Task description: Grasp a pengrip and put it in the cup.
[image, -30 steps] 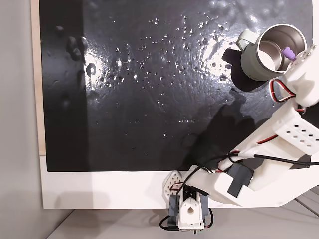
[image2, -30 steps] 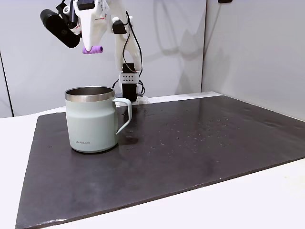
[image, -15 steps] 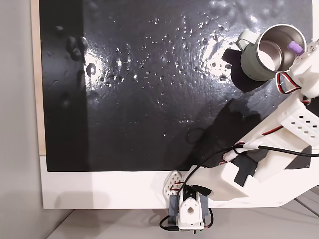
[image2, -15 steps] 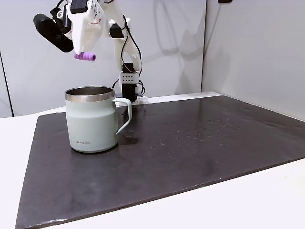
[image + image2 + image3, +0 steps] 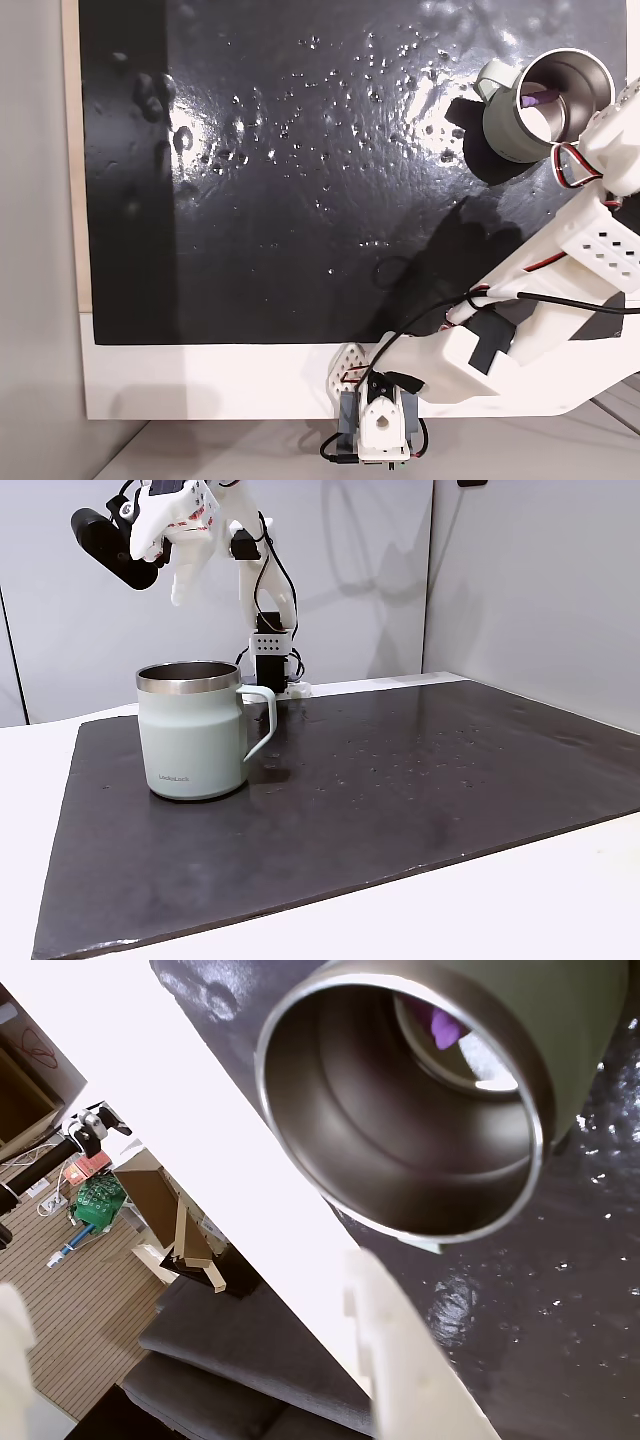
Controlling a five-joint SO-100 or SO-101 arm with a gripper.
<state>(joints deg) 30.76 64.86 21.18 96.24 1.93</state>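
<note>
Hand (image 5: 170, 575) now empty, pengrip (image 5: 446, 1028) dropped into cup (image 5: 192, 732)

Top, front-low, wrist cams; all share cup (image 5: 515, 125).

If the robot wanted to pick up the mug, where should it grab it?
Probably by the steel rim of the mug, coming straight down from above: it stands upright with its mouth open, so one finger can slip inside and one outside. The side handle is another option, reached from the side it sticks out on. The pengrip lies inside.
</note>
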